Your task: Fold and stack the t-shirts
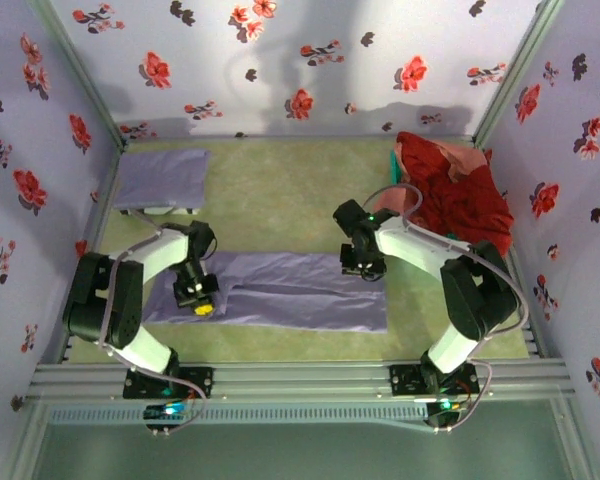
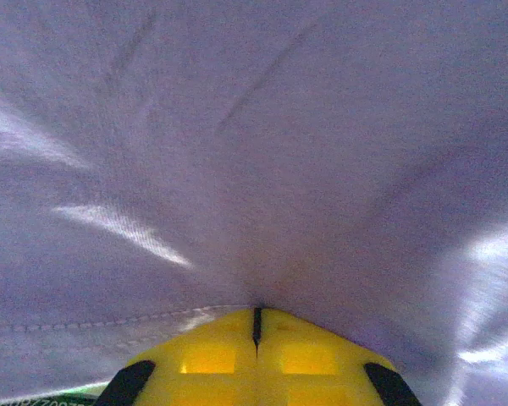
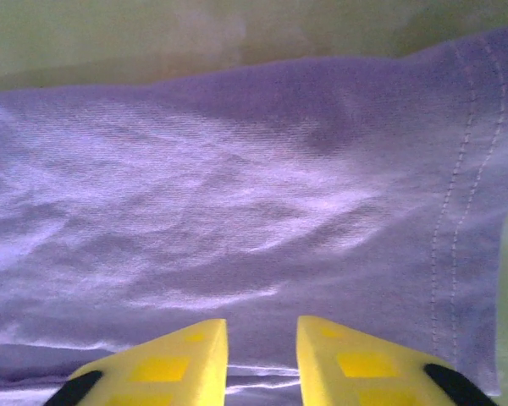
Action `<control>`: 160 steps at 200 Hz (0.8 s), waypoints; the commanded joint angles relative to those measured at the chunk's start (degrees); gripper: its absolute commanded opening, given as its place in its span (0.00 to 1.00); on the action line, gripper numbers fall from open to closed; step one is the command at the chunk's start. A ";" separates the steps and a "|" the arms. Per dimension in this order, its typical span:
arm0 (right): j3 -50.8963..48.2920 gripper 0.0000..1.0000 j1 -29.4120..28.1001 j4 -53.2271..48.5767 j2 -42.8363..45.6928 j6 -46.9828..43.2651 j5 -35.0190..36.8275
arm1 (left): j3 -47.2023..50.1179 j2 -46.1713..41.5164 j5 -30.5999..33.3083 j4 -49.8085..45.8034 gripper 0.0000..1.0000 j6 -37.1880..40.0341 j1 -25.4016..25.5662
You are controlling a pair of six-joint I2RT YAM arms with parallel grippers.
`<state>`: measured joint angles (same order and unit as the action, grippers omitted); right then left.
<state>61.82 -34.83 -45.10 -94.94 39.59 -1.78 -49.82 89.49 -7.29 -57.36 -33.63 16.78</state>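
Lying at the far left of the green tabletop (image 1: 280,200), a folded lavender t-shirt (image 1: 162,178) sits just beyond the left arm. Nearer and just to its right, the left fingers (image 1: 202,310) (image 2: 207,359) are clenched tight on the left end of a second lavender t-shirt (image 1: 280,290) (image 2: 254,152) (image 3: 237,194). In the left wrist view the two yellow tips meet with only a thin dark line between them. The shirt's stitched hem runs right up to that line, and creases in the cloth fan outward from the pinch. This shirt lies spread as a long, flat band across the middle of the tabletop, between the two arms, its length running left to right. Over its far right part, close to the far edge of the cloth, the right fingers (image 3: 356,364) stand released, a narrow gap between them showing the fabric below. The right wrist view shows no cloth caught in that gap. A double-stitched hem and the shirt's right edge lie just to the right of these fingers, with bare green beyond. At the far right, red and pink t-shirts (image 1: 450,195) lie heaped in a loose pile against the wall.
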 commanded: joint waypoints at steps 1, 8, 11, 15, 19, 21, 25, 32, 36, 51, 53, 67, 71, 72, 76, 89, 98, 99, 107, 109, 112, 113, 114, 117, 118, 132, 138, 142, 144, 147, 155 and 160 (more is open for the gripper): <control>-0.02 0.24 -0.71 0.01 -1.31 -0.07 -1.36 | -6.27 -3.89 3.95 -5.41 0.00 -0.12 -0.56; -0.40 0.22 -0.93 0.43 -1.26 0.25 -1.39 | -7.66 -3.93 4.95 -6.79 0.00 0.78 -1.40; -0.57 0.21 -1.02 0.72 -1.22 0.30 -1.38 | -8.11 -3.81 5.15 -7.18 0.00 1.24 -1.72; -0.97 0.19 -1.09 1.04 -1.29 0.53 -1.43 | -8.61 -3.39 5.25 -7.58 0.00 1.82 -2.30; -1.23 0.18 -1.12 1.34 -1.33 0.65 -1.53 | -9.01 -3.05 5.25 -7.75 0.00 2.37 -2.79; -1.32 0.18 -1.18 1.47 -1.40 0.72 -1.55 | -9.16 -2.84 5.26 -7.76 0.00 2.63 -2.97; -1.57 0.17 -1.20 1.69 -1.49 0.81 -1.56 | -9.44 -2.33 5.27 -7.74 0.00 3.11 -3.35; -1.98 0.14 -1.18 1.87 -1.72 0.97 -1.28 | -9.95 -1.10 5.20 -7.52 0.00 3.90 -3.74; -2.24 0.13 -1.20 2.07 -1.79 1.02 -1.19 | -10.22 -0.46 5.24 -7.31 0.00 4.31 -3.88; -2.74 0.09 -1.29 2.30 -2.25 0.88 -1.21 | -10.32 1.85 5.20 -5.93 0.00 5.49 -4.01; -2.82 0.09 -1.29 2.23 -2.33 0.87 -1.21 | -10.26 2.03 5.12 -5.74 0.00 5.50 -4.11; -3.34 0.05 -1.64 2.49 -2.64 0.67 -0.81 | -9.33 3.40 4.27 -3.94 0.00 5.81 -4.47; -3.58 0.05 -1.76 2.56 -2.67 0.66 -0.62 | -9.10 3.68 4.18 -3.51 0.00 5.77 -4.55; -3.65 0.04 -1.75 2.61 -2.69 0.66 -0.61 | -9.04 3.76 4.20 -3.39 0.00 5.77 -4.56; -3.91 0.04 -1.89 2.64 -2.83 0.70 -0.47 | -8.83 4.04 4.21 -2.99 0.00 5.77 -4.64; -5.07 0.02 -1.99 2.88 -3.07 0.74 -0.21 | -8.07 5.00 4.51 -1.70 0.00 6.03 -4.90; -5.85 0.01 -1.99 2.86 -3.16 0.98 -0.07 | -7.48 5.54 4.66 -0.75 0.00 6.11 -5.15; -5.93 0.01 -1.99 2.84 -3.16 1.00 -0.02 | -7.44 5.62 4.61 -0.57 0.00 6.11 -5.20; -6.65 0.01 -2.00 2.66 -3.09 1.25 0.19 | -7.03 6.09 4.58 0.36 0.00 6.19 -5.41; -6.88 0.01 -2.04 2.59 -3.02 1.33 0.20 | -6.91 6.28 4.66 0.57 0.00 6.20 -5.48; -7.11 0.01 -2.04 2.52 -2.98 1.44 0.30 | -6.83 6.57 4.65 0.89 0.00 6.27 -5.52; -7.18 0.01 -2.06 2.50 -2.89 1.49 0.34 | -6.80 6.66 4.65 0.96 0.00 6.28 -5.57; -7.25 0.01 -2.07 2.44 -2.84 1.51 0.36 | -6.75 6.75 4.65 1.04 0.00 6.29 -5.59; -7.60 0.00 -2.06 2.44 -2.73 1.60 0.49 | -6.70 6.97 4.64 1.37 0.00 6.36 -5.63; -7.68 0.00 -2.07 2.41 -2.68 1.66 0.52 | -6.74 7.12 4.65 1.46 0.00 6.37 -5.62; -9.05 0.00 -2.14 1.83 -2.04 2.48 1.01 | -7.09 8.85 4.59 2.53 0.00 6.64 -5.70; -9.61 0.00 -2.17 1.40 -1.77 2.86 1.28 | -7.53 9.73 4.36 2.89 0.00 6.81 -5.70; -10.03 0.00 -2.21 1.23 -1.66 3.14 1.40 | -7.84 10.38 4.15 3.14 0.00 7.02 -5.70; -10.27 0.00 -2.23 1.17 -1.52 3.26 1.42 | -8.01 10.71 4.04 3.27 0.00 7.11 -5.74; -10.55 0.00 -2.23 1.03 -1.41 3.48 1.51 | -8.27 11.16 3.92 3.54 0.00 7.23 -5.77; -11.67 0.00 -2.41 0.70 -0.88 4.02 1.73 | -9.14 12.41 3.44 3.96 0.00 7.71 -5.65; -12.28 0.00 -2.48 0.55 -0.52 4.32 1.78 | -9.87 13.29 3.26 4.07 0.00 7.98 -5.62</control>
<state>54.15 -36.73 -40.18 -95.48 41.17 -2.59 -57.45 99.37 -3.53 -55.35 -27.81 11.44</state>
